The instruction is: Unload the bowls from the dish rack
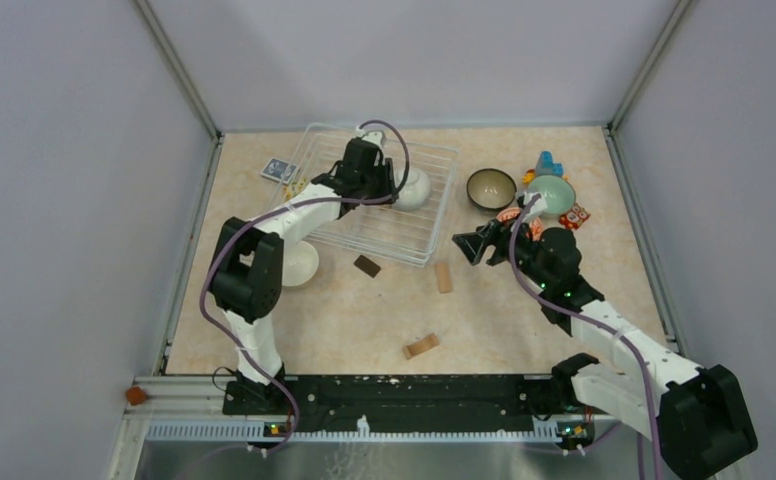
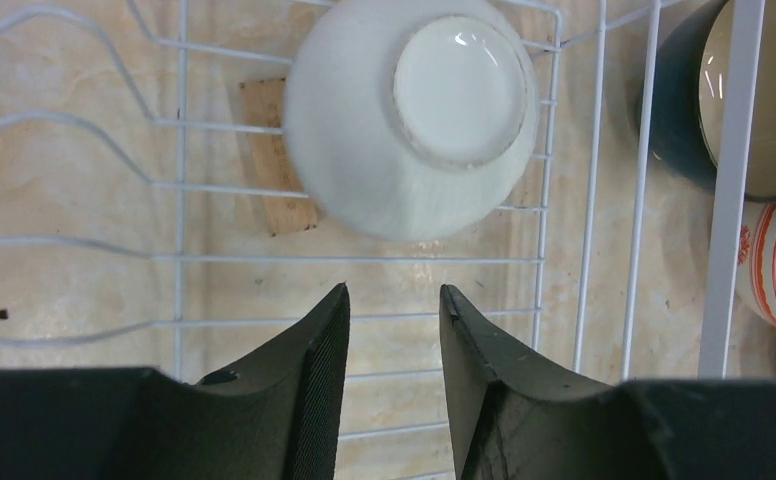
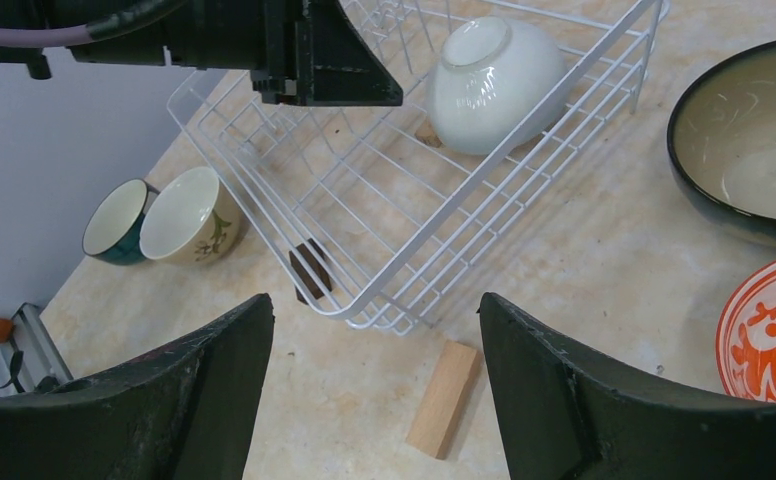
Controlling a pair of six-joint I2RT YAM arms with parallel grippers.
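Two tan wooden blocks (image 1: 421, 346) nearside of dish rack (image 1: 389, 232). Right gripper (image 1: 467, 247) just right of rack: spread wide, empty. Left gripper (image 2: 394, 292) over rack: jaws parted, empty, tips short of one white bowl (image 2: 409, 115) tipped over inside. Outside: two bowls (image 3: 192, 215) left of rack, three visible right. Beige marbled tabletop (image 1: 524, 320); grey walls (image 1: 64, 200).

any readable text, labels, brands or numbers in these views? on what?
No legible text in any view.
Blue patterned card beside the dish rack: print too small to read.
Red-and-white object on the table's right side: too small to tell.
Orange-patterned bowl: ornament only, no letters.
White bowl, upturned base: no mark visible.
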